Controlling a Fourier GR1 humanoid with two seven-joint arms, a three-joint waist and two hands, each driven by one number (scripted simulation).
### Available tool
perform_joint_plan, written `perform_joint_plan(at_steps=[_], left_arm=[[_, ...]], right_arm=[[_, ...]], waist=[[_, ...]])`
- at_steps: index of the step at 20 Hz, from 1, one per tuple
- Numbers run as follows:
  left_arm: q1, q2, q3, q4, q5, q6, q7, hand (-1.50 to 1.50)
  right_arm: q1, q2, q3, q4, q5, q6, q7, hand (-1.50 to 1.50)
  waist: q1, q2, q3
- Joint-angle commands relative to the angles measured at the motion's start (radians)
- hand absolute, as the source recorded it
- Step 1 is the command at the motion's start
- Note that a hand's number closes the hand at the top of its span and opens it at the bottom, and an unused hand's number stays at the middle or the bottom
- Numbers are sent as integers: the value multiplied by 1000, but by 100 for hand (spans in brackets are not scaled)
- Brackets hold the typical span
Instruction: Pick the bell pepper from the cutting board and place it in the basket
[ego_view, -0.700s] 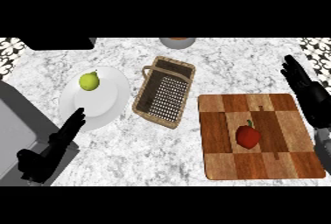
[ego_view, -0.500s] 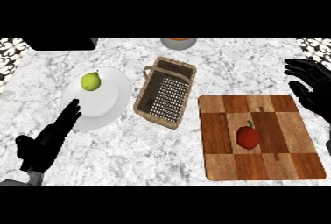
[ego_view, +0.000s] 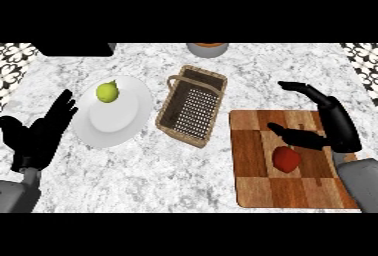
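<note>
Bell pepper (ego_view: 286, 158): red, glossy, rounded, a little taller than wide as seen. It lies on the cutting board (ego_view: 255, 172), near the board's middle, in the lower right of the frame. The board is a checker of light and dark wood.

Right hand (ego_view: 334, 122): over the board's upper right part, released, fingers gently bent and holding nothing. Its thumb (ego_view: 299, 136) stretches toward frame left and ends just above the pepper; contact cannot be told.

Left hand (ego_view: 40, 134): left edge of the frame, beside the plate (ego_view: 118, 120), open, fingers straight and pointing toward the frame's top.

Change since 0.5 s ago: the right hand has come in from the right edge and down over the board, closer to the pepper. The left hand sits higher and closer to the left edge. Pepper, board, basket (ego_view: 193, 107) and plate have not shifted.

Pepper's long axis: roughly top-to-bottom of the frame, leaning slightly. Which end bears the stem cannot be made out.

Surroundings: the wicker basket stands tilted at frame centre, between plate and board, near the board's upper left corner. 1 green pear (ego_view: 108, 91) rests on the white plate's upper part. A grey bowl (ego_view: 207, 49) shows at the top edge.
</note>
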Motion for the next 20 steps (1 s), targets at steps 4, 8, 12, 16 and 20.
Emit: perform_joint_plan(at_steps=[4, 8, 12, 16, 20], left_arm=[[-59, -46, -4, 34, -43, 37, 50, 0], [-14, -43, 6, 45, -33, 5, -1, 0], [-23, -26, 13, 48, -26, 3, 38, 0], [-24, -9, 24, 22, -20, 7, 72, 0], [-75, 6, 57, 41, -6, -13, 100, 0]], right_arm=[[-90, 126, 130, -161, 242, -193, 422, -150], [-221, 77, 150, -151, 295, -71, 771, -150], [-291, -110, 160, -158, 398, 90, 989, -150], [-389, -244, 111, -179, 398, 285, 1223, -150], [-489, -248, 67, -253, 242, 512, 1414, -150]], waist=[[-12, -8, -2], [-4, -10, -6], [-23, -18, -10], [-26, -27, -8], [-18, -14, -3]])
